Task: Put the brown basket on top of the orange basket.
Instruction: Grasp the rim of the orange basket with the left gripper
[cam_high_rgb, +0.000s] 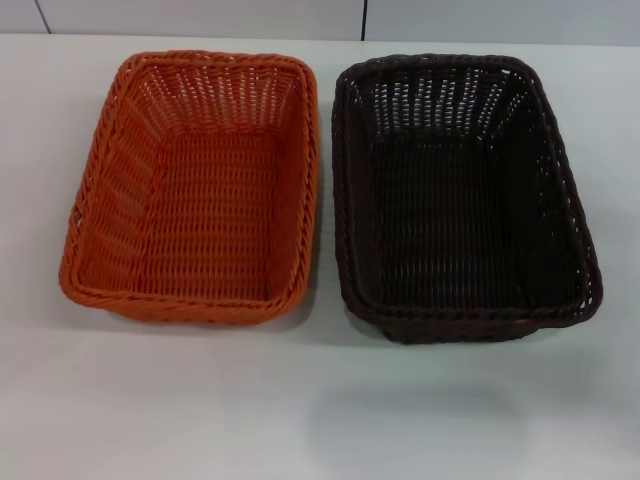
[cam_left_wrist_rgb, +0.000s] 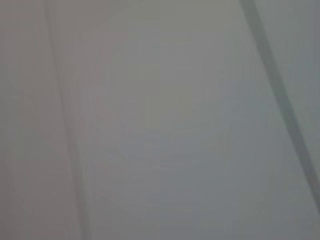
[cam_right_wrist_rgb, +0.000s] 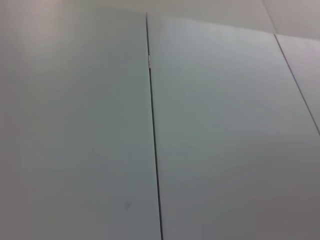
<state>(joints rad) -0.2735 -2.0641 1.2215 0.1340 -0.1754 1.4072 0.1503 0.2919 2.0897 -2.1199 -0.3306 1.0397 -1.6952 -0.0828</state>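
The orange basket (cam_high_rgb: 190, 190) and the brown basket (cam_high_rgb: 462, 195) sit side by side, just apart, upright on the pale desk (cam_high_rgb: 320, 410), brown on the robot's right. Neither claw shows in any view, so their state, and the baskets' place relative to them, cannot be told; the wrist views seem to show only blank panels.

The orange basket (cam_high_rgb: 190, 190) is bright orange all over, woven in an open wicker pattern with a braided rim. Just beside it, the brown basket (cam_high_rgb: 465, 195) is dark brown, almost black, with the same weave. Both stand on a plain white table (cam_high_rgb: 320, 420).
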